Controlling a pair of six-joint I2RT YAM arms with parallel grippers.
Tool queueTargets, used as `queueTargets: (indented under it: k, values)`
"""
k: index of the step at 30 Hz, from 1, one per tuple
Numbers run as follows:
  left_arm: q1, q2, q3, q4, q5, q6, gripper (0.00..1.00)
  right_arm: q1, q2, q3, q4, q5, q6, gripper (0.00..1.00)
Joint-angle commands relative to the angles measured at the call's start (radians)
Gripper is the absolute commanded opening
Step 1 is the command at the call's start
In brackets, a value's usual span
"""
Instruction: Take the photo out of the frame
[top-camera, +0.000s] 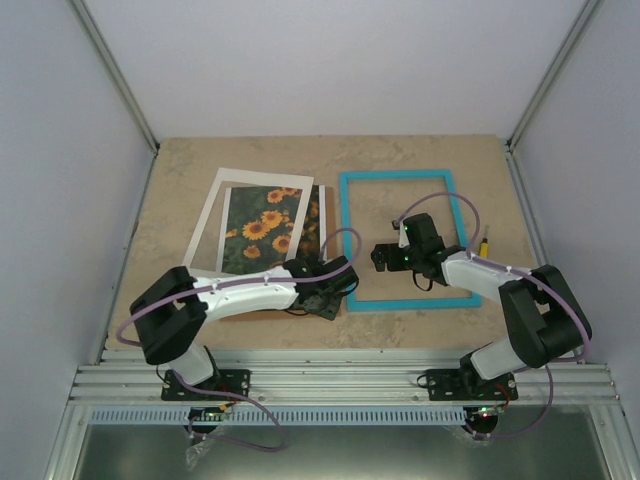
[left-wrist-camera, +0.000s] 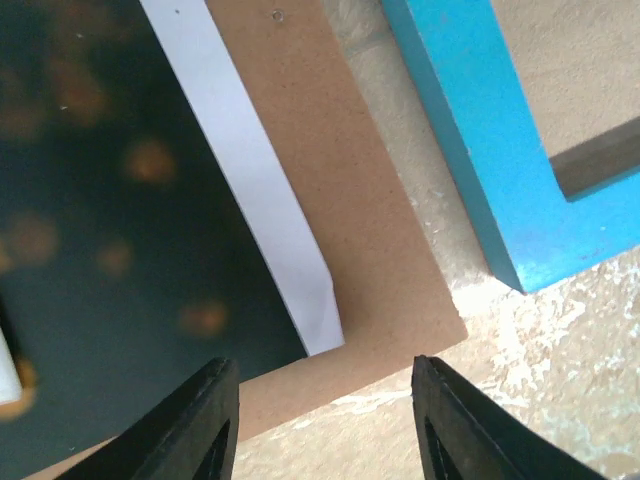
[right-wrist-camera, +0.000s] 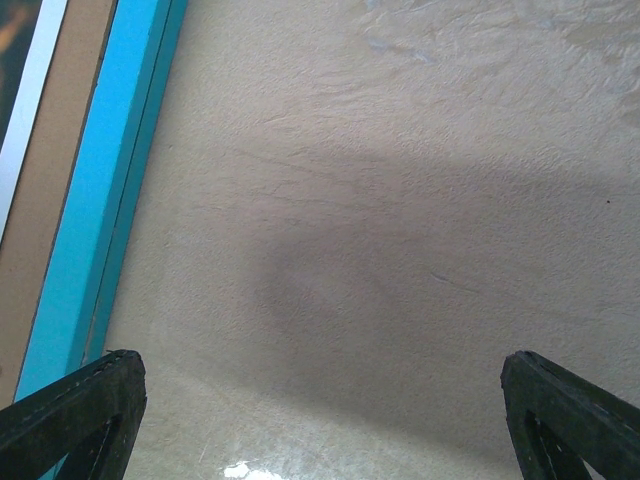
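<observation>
The photo (top-camera: 262, 228) of orange blooms on dark leaves lies left of centre, showing through the window of a tilted white mat sheet (top-camera: 212, 215) and past its right edge. In the left wrist view it is a dark blur (left-wrist-camera: 110, 230) with a white side edge (left-wrist-camera: 270, 200), lying on brown fibreboard (left-wrist-camera: 375, 230). The turquoise frame (top-camera: 400, 177) lies beside it, with bare table inside. My left gripper (top-camera: 325, 303) is open and empty, just near of the photo's near right corner (left-wrist-camera: 325, 405). My right gripper (top-camera: 385, 258) is wide open and empty over the table inside the frame (right-wrist-camera: 320, 420).
A small yellow stick-like object (top-camera: 484, 242) lies right of the frame. The frame's left side (right-wrist-camera: 100, 190) runs beside the fibreboard (right-wrist-camera: 50, 210). The frame's near left corner (left-wrist-camera: 530, 260) lies close to the fibreboard's corner. Grey walls close in the table on three sides.
</observation>
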Motion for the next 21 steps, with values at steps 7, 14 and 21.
queueTargets:
  k: [7, 14, 21]
  values:
    - [-0.022, 0.119, 0.088, -0.052, -0.051, 0.036, 0.34, -0.004, 0.012, 0.008, 0.021, -0.007, -0.01, 0.98]
    - [-0.022, 0.156, 0.098, -0.046, -0.057, 0.042, 0.24, -0.004, 0.016, 0.01, 0.021, -0.013, -0.01, 0.98]
    - [-0.023, 0.175, 0.1, -0.027, -0.056, 0.051, 0.21, -0.005, 0.019, 0.01, 0.02, -0.013, -0.01, 0.97]
